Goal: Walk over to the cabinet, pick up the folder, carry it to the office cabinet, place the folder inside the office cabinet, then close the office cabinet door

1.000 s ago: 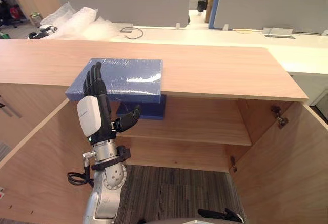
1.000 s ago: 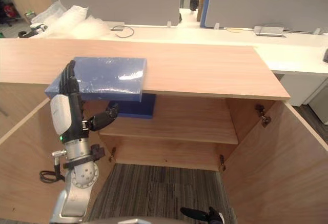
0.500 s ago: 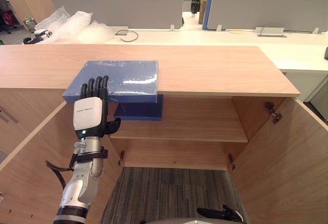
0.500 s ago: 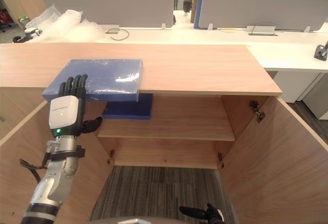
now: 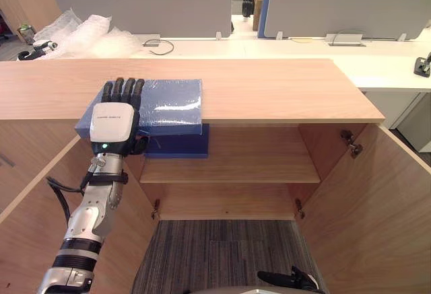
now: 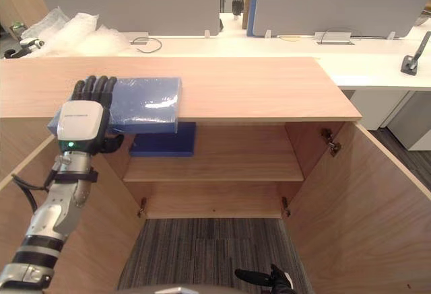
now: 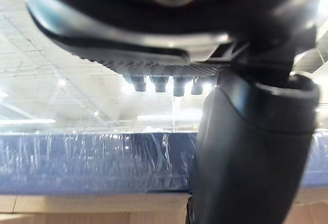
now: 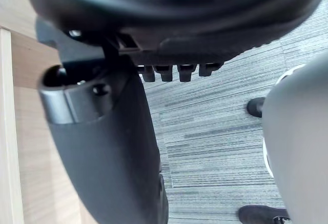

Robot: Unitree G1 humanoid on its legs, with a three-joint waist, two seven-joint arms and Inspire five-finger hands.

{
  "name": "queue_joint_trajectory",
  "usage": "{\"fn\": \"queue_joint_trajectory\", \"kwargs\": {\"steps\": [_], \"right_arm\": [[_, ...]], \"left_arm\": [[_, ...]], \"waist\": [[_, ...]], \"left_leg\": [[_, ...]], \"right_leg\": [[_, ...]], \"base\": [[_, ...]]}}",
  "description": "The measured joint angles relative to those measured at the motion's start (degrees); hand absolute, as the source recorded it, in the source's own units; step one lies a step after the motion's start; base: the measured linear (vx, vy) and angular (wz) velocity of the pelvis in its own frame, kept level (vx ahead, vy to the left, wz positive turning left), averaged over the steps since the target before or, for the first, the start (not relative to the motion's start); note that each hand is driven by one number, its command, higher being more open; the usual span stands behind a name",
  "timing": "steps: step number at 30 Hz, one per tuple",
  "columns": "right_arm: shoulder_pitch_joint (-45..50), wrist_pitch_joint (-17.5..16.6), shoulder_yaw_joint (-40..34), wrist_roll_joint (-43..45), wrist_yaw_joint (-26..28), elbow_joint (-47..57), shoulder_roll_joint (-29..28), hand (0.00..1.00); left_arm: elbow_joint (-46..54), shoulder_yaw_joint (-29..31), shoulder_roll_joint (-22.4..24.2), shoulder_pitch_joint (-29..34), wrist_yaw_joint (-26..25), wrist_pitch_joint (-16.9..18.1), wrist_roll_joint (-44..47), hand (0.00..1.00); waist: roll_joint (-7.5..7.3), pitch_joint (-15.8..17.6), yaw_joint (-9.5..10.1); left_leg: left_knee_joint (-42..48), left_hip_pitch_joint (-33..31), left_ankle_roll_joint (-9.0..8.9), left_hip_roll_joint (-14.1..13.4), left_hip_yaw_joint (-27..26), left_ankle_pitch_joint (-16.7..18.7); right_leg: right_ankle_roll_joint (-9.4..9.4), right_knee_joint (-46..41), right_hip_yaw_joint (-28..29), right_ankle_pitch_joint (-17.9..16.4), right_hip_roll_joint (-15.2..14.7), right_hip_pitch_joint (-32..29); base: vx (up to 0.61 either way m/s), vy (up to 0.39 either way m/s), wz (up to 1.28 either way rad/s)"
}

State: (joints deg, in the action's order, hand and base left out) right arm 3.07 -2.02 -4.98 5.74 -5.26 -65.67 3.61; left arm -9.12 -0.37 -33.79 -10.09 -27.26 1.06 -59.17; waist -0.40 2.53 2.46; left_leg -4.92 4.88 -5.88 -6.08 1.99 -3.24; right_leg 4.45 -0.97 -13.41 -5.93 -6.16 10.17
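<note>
Left hand (image 5: 114, 120) at near-left corner of folder (image 5: 168, 102): fingers straight over top face, thumb under overhanging edge, spread, not yet clamped. Lies flat on cabinet top (image 5: 269, 89), front edge jutting past it above open shelf. Film-wrapped, so prob. slippery; seemingly stiff, thick, mod. heavy. Best hold: firm pinch at overhang, top vs. underside. Right hand (image 6: 269, 279) low over carpet (image 6: 202, 253), fingers relaxed.

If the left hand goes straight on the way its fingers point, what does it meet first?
The blue folder: the left hand straddles its near edge, so the palm likely meets that edge first.
</note>
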Motion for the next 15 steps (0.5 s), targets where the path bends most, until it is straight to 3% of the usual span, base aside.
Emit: {"fn": "queue_joint_trajectory", "kwargs": {"steps": [15], "right_arm": [[-0.48,0.0,-0.27,-0.02,-0.08,0.02,-0.01,1.0]], "left_arm": [[-11.06,-3.37,-0.78,-4.88,1.45,-0.37,3.04,1.0]], "waist": [[-0.17,0.38,-1.1]], "left_leg": [[0.0,0.19,0.0,-0.02,-0.91,0.0]], "right_leg": [[-0.18,0.35,1.01,0.49,0.03,-0.18]], "base": [[0.0,0.005,-0.02]]}}
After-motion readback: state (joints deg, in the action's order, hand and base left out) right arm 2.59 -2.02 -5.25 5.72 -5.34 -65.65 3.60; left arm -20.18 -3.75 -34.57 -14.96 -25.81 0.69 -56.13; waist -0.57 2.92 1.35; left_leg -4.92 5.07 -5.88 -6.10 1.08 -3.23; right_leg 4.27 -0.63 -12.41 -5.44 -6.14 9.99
